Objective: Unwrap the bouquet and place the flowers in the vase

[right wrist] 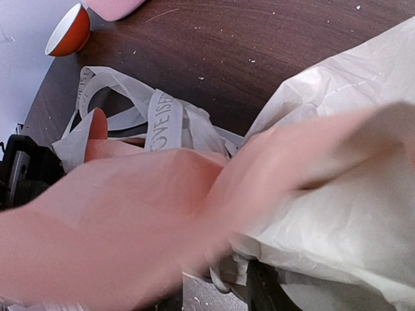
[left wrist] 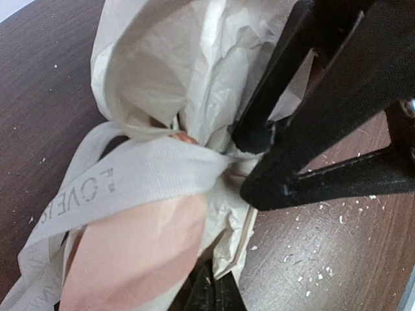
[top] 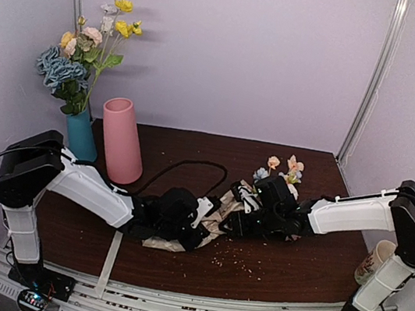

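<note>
Pinches bouquet [left wrist: 194,65] paper beside ribbon [left wrist: 142,175] with left claw [left wrist: 249,159], clear only at wrist; cannot tell right claw's [top: 242,212] spread.

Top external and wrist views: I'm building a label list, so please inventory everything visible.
bouquet: one, peach-beige paper, cream ribbon, table centre
flowers: several, pink, peach, pale blue, bouquet's right end
pink vase: one, upright, rear left
teal vase: one, left of pink vase
yellow and blue bunch: one, in teal vase
bowl: one, red outside, white inside, by table's edge
cup: one, pale, patterned, far right
cable: one, black, on table
table: one, dark brown, crumb-speckled
left arm: one, white and black, jaws shut on the bouquet
right arm: one, white and black, jaws in the paper, state unclear
</note>
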Motion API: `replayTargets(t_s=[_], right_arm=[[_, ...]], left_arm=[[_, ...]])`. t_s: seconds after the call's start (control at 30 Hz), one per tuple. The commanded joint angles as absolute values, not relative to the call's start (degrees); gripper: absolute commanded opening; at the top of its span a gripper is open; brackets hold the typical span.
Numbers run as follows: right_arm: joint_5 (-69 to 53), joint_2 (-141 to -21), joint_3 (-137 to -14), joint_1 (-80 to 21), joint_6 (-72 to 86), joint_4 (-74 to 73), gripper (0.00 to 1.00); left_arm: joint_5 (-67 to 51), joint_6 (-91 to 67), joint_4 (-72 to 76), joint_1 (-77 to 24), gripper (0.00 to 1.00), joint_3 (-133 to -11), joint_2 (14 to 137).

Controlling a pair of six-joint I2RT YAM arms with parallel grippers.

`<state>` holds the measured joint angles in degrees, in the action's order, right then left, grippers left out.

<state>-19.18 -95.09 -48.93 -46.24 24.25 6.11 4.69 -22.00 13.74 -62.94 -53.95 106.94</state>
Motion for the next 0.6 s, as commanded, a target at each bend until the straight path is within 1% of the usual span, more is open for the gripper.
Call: replayTargets(t_s=[0.0,0.17,0.47,0.57], right_arm=[[-16.2,-95.4,-47.4,-46.5,24.5,10.9,0.34],[-14.7,-96.4,-47.1,-46.5,24.0,11.2,0.26],[-16.1,-97.5,-46.8,-47.5,23.6,12.3,0.21],[-16.7,-97.6,-46.3,-47.5,23.7,13.4,0.15]], left_arm=[[1.1,-23.8,19.1,-61.9,0.0,-52.3,104.6],[-0.1,-23.6,20.6,-61.9,0.0,-51.9,104.7],[-0.3,-24.0,20.8,-61.6,0.0,-53.4,105.8],[-0.3,-23.9,20.9,-61.6,0.0,-53.6,106.0]])
